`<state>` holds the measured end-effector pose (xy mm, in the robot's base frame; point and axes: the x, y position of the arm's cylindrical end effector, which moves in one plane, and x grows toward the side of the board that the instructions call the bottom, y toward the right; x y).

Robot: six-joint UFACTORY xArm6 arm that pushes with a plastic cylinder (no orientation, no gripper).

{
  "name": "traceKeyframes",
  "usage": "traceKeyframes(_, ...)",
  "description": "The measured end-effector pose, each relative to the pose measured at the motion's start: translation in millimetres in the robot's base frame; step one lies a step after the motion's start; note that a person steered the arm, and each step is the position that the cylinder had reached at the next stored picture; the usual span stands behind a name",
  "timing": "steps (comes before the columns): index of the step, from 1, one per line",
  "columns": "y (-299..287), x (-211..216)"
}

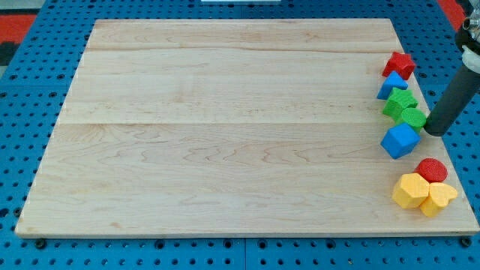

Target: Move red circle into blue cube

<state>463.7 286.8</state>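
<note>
The pale wooden bench (225,112) is mostly bare. My tip (433,133), a gripperless end effector grasping nothing, sits right of the blue cube (399,140); it should round below the red circle (432,169) and push up-left.

pale wooden board (225,127) with visible plank seams, blue perforated base (22,112) around it, even light

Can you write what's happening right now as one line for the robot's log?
my tip: right of blue cube, by green blocks | red circle: below cube, apart, touching yellow blocks | push: not yet
</note>
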Motion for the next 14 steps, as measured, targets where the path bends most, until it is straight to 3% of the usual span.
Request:
traceKeyframes(2, 0, 3)
traceKeyframes(4, 29, 52)
traceKeyframes(5, 29, 52)
traceKeyframes(7, 46, 113)
traceKeyframes(10, -15, 113)
traceKeyframes(14, -29, 104)
